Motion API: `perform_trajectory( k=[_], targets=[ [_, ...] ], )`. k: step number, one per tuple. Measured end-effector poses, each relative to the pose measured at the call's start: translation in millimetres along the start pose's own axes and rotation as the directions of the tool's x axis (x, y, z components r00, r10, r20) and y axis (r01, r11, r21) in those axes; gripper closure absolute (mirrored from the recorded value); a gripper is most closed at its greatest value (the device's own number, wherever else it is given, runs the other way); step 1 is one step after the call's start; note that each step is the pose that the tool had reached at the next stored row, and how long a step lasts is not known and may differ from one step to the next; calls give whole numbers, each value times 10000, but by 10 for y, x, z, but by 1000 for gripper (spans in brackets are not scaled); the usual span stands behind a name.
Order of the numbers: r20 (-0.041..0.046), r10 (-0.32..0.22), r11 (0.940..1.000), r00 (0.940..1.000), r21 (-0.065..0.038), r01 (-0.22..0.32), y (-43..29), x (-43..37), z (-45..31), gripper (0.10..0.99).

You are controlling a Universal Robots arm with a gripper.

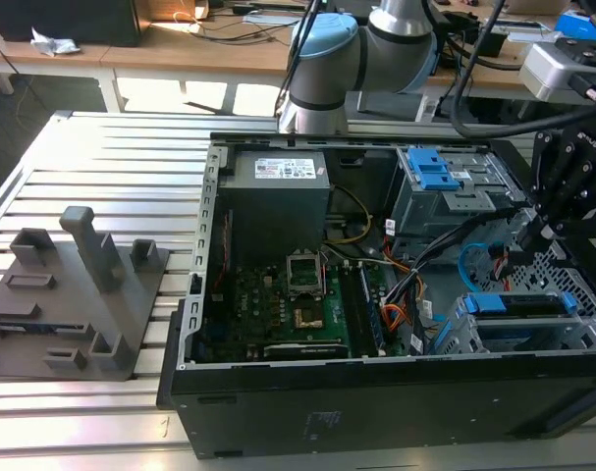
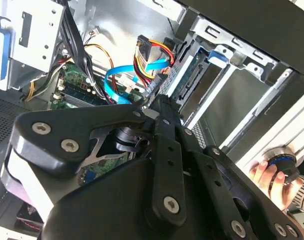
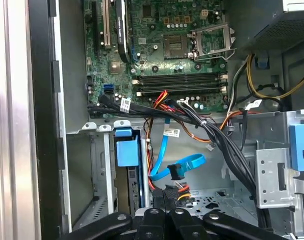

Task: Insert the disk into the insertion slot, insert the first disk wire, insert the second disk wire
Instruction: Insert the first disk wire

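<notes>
A: How do the fingers stand?
B: In the first wrist view the gripper [image 3: 166, 214] is pinched together near a black connector [image 3: 167, 192] trailing red and orange wires.
A: Just past that?
B: A blue cable [image 3: 184, 165] curls close by.
A: And the disk?
B: The disk [image 3: 127, 152] sits in the insertion slot [image 3: 107, 170], just beside the gripper, its blue carrier facing out. Farther off lies the green motherboard [image 3: 167, 50].

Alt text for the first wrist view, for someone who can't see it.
Inside an open computer case, the blue-framed disk sits in the slot. The gripper hangs beside it near a blue cable, motherboard beyond.
</notes>
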State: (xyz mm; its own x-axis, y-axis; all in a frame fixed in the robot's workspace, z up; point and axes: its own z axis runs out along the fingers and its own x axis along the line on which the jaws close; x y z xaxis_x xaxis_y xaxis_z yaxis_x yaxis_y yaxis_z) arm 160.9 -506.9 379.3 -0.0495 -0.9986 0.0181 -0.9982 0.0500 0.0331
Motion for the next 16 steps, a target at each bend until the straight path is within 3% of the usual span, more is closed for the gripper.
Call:
perform_trajectory(
  k=[3, 13, 16],
  targets=[
    [-9, 0, 10000, 10000, -6, 0, -40, -107, 33, 980],
    [-12, 1, 10000, 10000, -5, -1, -62, -109, 33, 973],
    [-12, 0, 10000, 10000, -5, 0, -63, -109, 33, 792]
  ],
)
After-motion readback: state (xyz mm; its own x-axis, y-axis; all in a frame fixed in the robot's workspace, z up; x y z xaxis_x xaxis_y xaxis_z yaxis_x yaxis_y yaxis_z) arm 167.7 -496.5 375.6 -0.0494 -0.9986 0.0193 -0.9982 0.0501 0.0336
